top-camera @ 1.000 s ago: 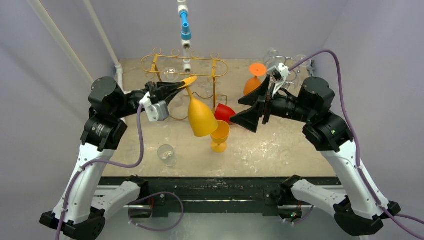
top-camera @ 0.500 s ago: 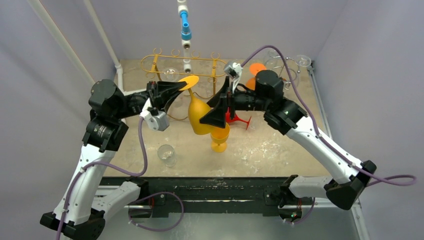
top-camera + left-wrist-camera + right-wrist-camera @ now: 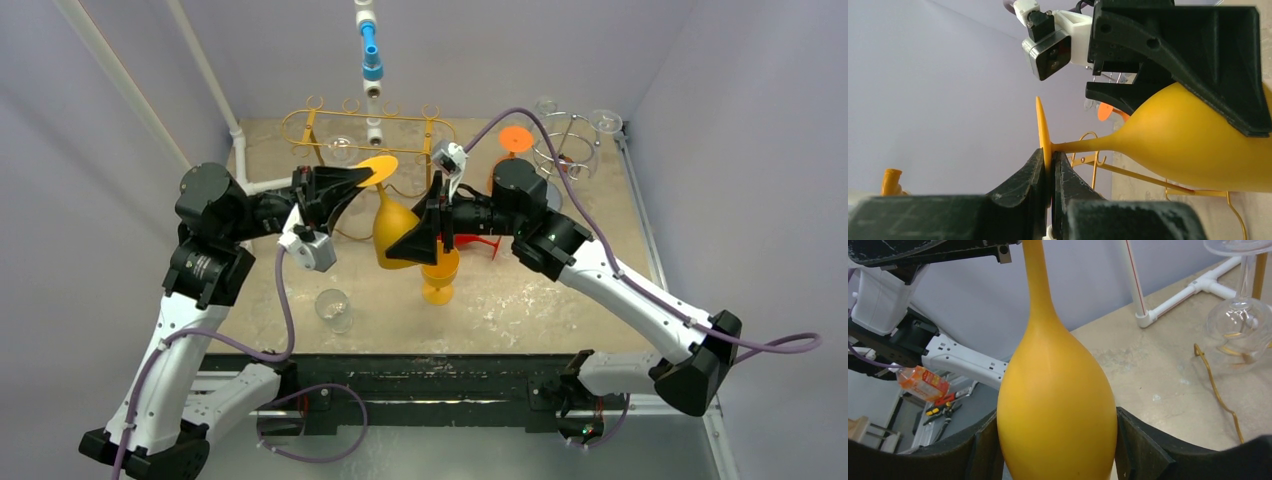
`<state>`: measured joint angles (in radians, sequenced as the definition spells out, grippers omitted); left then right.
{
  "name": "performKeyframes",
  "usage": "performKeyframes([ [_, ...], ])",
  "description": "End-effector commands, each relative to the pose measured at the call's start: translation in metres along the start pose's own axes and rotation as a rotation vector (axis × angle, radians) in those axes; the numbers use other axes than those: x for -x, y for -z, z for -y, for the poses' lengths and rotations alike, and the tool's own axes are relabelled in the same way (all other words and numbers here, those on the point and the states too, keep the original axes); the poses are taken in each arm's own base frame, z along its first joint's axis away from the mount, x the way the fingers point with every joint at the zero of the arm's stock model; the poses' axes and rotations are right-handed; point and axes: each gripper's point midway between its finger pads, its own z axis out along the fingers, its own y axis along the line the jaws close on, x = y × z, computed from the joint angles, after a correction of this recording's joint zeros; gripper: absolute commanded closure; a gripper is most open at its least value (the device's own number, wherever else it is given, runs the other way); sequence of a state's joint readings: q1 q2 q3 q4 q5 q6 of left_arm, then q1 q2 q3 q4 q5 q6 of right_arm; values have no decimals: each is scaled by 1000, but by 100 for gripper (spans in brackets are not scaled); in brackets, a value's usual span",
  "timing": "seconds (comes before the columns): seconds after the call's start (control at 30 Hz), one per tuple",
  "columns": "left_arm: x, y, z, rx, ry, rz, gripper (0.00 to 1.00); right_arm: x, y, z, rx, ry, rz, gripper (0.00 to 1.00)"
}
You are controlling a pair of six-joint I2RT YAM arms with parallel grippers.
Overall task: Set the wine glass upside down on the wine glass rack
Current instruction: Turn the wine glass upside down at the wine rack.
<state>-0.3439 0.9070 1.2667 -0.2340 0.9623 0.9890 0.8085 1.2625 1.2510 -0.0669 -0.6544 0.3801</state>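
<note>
From the top external view, the yellow wine glass (image 3: 392, 232) hangs mid-table, at six o'clock of the gold wine glass rack (image 3: 322, 124) and clear of its rails. The left gripper (image 3: 366, 176) is pinched nearly shut on the foot (image 3: 378, 167). The right gripper (image 3: 420, 228) comes in from three o'clock with its jaws wide on either side of the bowl. An amber goblet (image 3: 440, 278) stands just under the bowl, at its five o'clock. The glass is already inverted, with its long axis near upright, foot toward twelve and mouth toward six.

In the left wrist view, the thin disc of the foot stands edge-on, clamped between the two fingertips (image 3: 1034, 167). The stem (image 3: 1083, 145) runs off toward three o'clock into the bowl (image 3: 1178, 145).

In the right wrist view, the bowl fills the gap between the pads (image 3: 1137, 446) with no daylight on either side. Whether they press yet I cannot tell. The stem rises to twelve o'clock. A clear wine glass (image 3: 1240, 332) hangs at two o'clock.

This looks like a handover. To my eye, the right jaws should close gently and squarely on the widest part of the bowl. The left should let go of the foot only once that hold is sure. Keeping the axis upright would leave the foot free to slide between the rails.
</note>
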Motion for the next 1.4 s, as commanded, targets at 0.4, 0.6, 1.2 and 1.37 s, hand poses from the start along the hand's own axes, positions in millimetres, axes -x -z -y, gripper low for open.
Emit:
performKeyframes([
  [0.4, -8, 7, 6, 34, 253, -89, 0, 13, 167, 124, -818, 106, 186, 70],
  [0.6, -7, 7, 12, 57, 346, -72, 0, -10, 233, 160, -1083, 73, 273, 80],
  [1.2, -21, 5, 44, 45, 562, -87, 0, -72, 348, 231, -1689, 11, 525, 94],
  [1.37, -20, 6, 45, 47, 562, -79, 0, -81, 352, 246, -1706, 22, 544, 96],
])
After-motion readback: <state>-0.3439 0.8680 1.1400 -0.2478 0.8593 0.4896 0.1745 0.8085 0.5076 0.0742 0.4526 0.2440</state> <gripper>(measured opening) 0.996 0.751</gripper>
